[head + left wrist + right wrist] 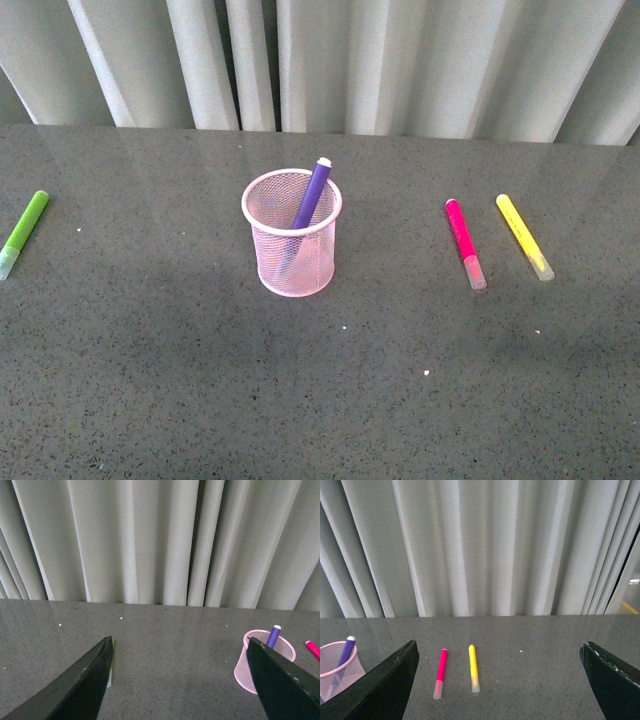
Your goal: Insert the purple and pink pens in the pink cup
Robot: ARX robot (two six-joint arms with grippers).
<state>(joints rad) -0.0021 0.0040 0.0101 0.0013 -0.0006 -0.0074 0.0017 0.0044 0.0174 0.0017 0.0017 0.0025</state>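
Note:
The pink cup (291, 233) stands upright in the middle of the grey table, with the purple pen (311, 194) leaning inside it, its end poking above the rim. The pink pen (464, 242) lies flat to the cup's right. Neither arm shows in the front view. In the left wrist view my left gripper (180, 650) is open and empty, with the cup (250, 666) and purple pen (273, 635) beside one finger. My right gripper (500, 652) is open and empty too, well back from the pink pen (440, 672); the cup (335, 670) sits at the frame's edge.
A yellow marker (524, 236) lies just right of the pink pen, also seen as the yellow marker (473, 668). A lime-green marker (23, 232) lies at the table's far left. Pale curtains (400, 60) hang behind the table's back edge.

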